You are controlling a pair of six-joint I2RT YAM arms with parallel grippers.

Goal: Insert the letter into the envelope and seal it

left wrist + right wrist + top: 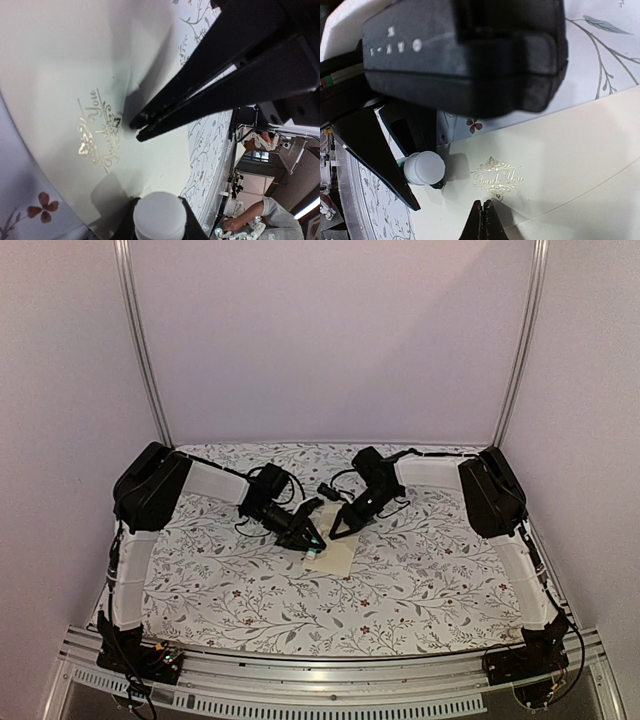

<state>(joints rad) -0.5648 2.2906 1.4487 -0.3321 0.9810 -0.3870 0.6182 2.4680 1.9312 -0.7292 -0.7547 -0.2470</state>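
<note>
The cream envelope (335, 558) lies flat on the flowered cloth at the table's middle. In the wrist views its upper face (60, 75) (570, 145) bears a gold "Thank You" print (497, 179). My right gripper (484, 206) is shut, its tips pressed on the envelope just beside that print; the same tips (136, 128) show in the left wrist view. My left gripper (159, 222) is shut on a white-capped stick (159, 212) (424, 168), its end over the envelope's edge. The letter is hidden from view.
The flowered tablecloth (420, 580) covers the whole table. Both arms meet over the middle (320, 525). White walls and metal posts (145, 350) close in the back and sides. Beyond the near edge, a person's arm (255, 217) rests at another rig.
</note>
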